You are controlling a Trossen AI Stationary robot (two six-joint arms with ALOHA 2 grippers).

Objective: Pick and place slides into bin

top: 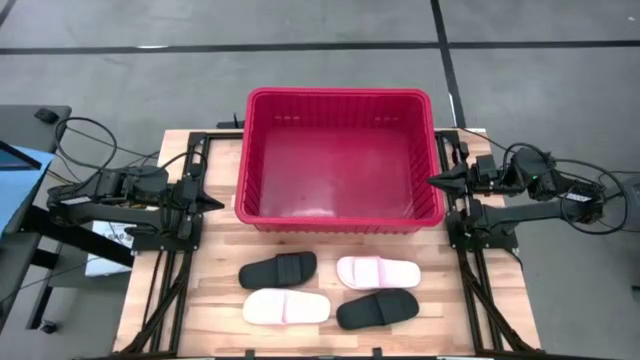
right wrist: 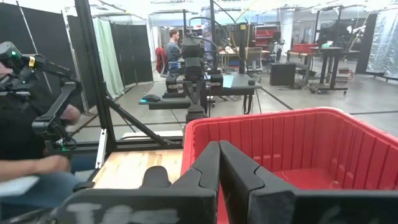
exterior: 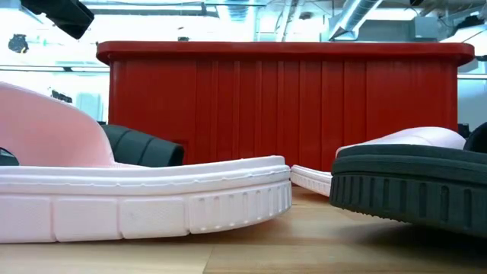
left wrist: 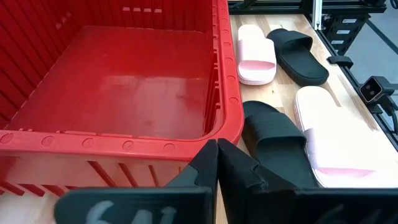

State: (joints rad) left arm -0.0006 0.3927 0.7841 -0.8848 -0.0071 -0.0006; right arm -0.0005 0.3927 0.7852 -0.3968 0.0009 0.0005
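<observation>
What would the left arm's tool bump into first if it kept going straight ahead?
Probably the red bin: the shut left tool points at its near corner wall, just ahead.

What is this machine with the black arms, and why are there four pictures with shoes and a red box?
It is a robot with two arms at a wooden table. Each arm ends in a gripper, like a two-finger pincer. One picture looks down from above, one sits low on the table, and two come from cameras on the arms' wrists. The left gripper and the right gripper wait beside the red bin, fingers shut, holding nothing. In front of the bin lie four slides: two black ones and two pink ones. The bin has no slides in it yet.
</observation>
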